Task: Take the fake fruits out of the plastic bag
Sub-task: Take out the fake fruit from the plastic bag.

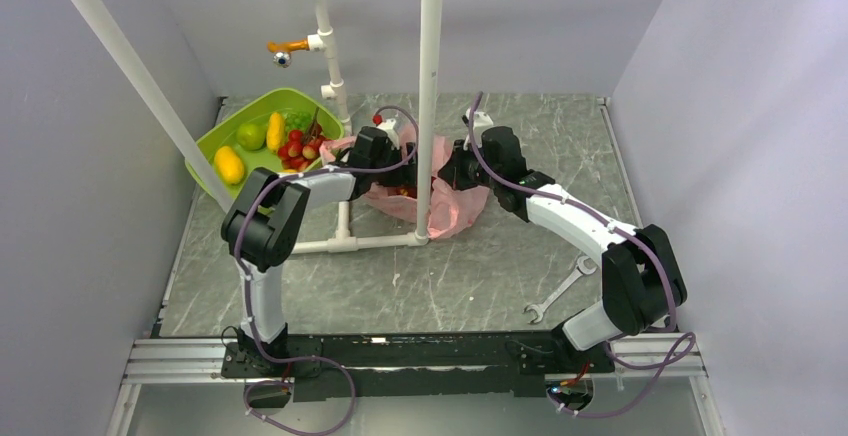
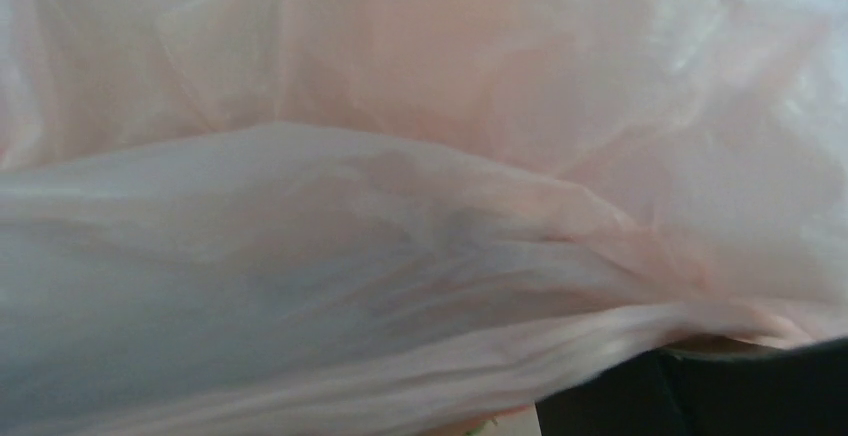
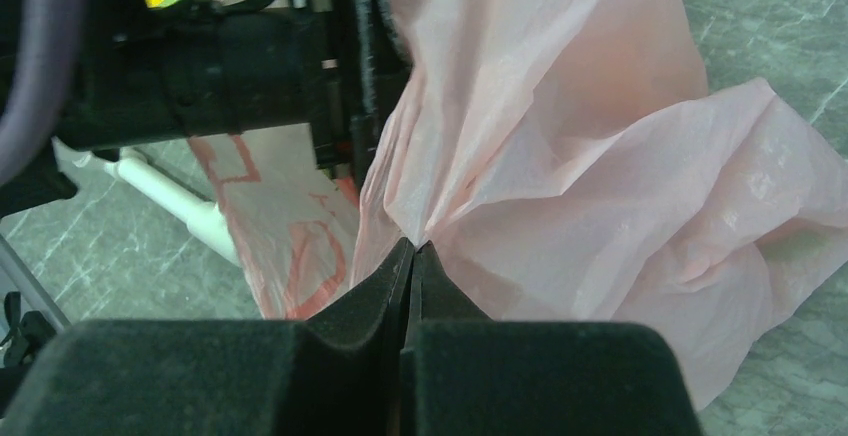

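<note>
The pink plastic bag [image 1: 452, 206] lies crumpled mid-table by the white pipe. My right gripper [image 1: 452, 169] is shut on a gathered fold of the bag [image 3: 560, 186], its fingertips [image 3: 412, 248] pinching the plastic. My left gripper [image 1: 395, 168] reaches into the bag's opening from the left; its fingers are hidden. The left wrist view is filled by the bag [image 2: 420, 156], with only a dark finger [image 2: 720, 396] at the lower right. Small red fruits [image 1: 403, 191] show inside the bag. A yellow-orange mango-like fruit [image 1: 229, 164] and several red fruits [image 1: 296, 146] lie in the green tray [image 1: 215, 136].
The tray also holds a green fruit [image 1: 250, 135], a slim yellow piece [image 1: 276, 131] and grapes [image 1: 298, 119]. A white pipe frame [image 1: 430, 96] with taps stands by the bag, its base bar [image 1: 340, 245] on the table. A wrench [image 1: 558, 291] lies at front right.
</note>
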You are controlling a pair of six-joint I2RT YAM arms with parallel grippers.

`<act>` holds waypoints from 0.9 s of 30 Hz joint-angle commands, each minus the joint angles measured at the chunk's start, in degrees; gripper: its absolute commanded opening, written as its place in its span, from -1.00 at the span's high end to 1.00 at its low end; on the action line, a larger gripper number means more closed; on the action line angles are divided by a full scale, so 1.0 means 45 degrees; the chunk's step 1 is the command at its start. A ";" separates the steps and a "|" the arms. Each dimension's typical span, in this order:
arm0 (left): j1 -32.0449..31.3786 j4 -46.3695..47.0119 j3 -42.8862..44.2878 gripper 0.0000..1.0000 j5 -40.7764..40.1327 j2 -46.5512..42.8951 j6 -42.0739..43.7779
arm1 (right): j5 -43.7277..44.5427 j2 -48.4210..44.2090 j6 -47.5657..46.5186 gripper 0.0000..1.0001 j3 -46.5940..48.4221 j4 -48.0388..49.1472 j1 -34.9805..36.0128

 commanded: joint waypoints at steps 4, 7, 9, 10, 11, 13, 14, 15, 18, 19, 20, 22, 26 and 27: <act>-0.0027 0.0044 0.1109 -0.39 -0.0209 0.1015 0.0162 | -0.0146 -0.0615 -0.0007 1.00 0.0148 0.0475 -0.0070; -0.0032 -0.0117 0.1203 -0.13 0.0035 0.0873 0.0272 | -0.0116 -0.0816 -0.0027 1.00 -0.0085 0.0465 -0.0096; -0.0028 -0.0257 0.1047 0.07 0.0159 0.0531 0.0292 | -0.0096 -0.0927 -0.0032 1.00 -0.0220 0.0507 -0.0097; -0.0024 -0.0334 0.0911 0.14 0.0241 0.0318 0.0342 | -0.0081 -0.0936 -0.0040 1.00 -0.0318 0.0513 -0.0112; -0.0028 -0.0420 0.0772 0.19 0.0330 0.0048 0.0390 | -0.0072 -0.0973 -0.0075 1.00 -0.0389 0.0536 -0.0124; -0.0024 -0.0570 0.0331 0.29 0.0538 -0.0535 0.0441 | -0.0060 -0.0955 -0.0134 1.00 -0.0518 0.0591 -0.0120; -0.0021 -0.0630 0.0124 0.35 0.0625 -0.0959 0.0424 | -0.0081 -0.0930 -0.0163 1.00 -0.0560 0.0599 -0.0120; -0.0016 -0.0647 -0.0110 0.41 0.0788 -0.1252 0.0369 | -0.0098 -0.0888 -0.0198 1.00 -0.0597 0.0610 -0.0120; 0.0033 -0.0569 -0.0685 0.50 0.1498 -0.1992 0.0042 | -0.0048 -0.0790 -0.0284 1.00 -0.0671 0.0639 -0.0134; 0.0047 -0.0581 -0.0819 0.53 0.1700 -0.2224 -0.0045 | -0.0016 -0.0763 -0.0301 1.00 -0.0687 0.0625 -0.0148; 0.0046 -0.0660 -0.0948 0.56 0.1835 -0.2443 -0.0100 | 0.0000 -0.0767 -0.0306 1.00 -0.0691 0.0623 -0.0150; 0.0063 -0.0963 -0.1119 0.63 0.2086 -0.2878 -0.0086 | 0.0047 -0.0809 -0.0324 1.00 -0.0692 0.0584 -0.0173; 0.0123 -0.1990 -0.1221 0.91 0.2427 -0.3747 0.0257 | 0.0200 -0.1070 -0.0356 1.00 -0.0829 0.0473 -0.0203; 0.0149 -0.2206 -0.1259 0.93 0.2534 -0.3976 0.0316 | 0.0252 -0.1150 -0.0354 1.00 -0.0902 0.0450 -0.0218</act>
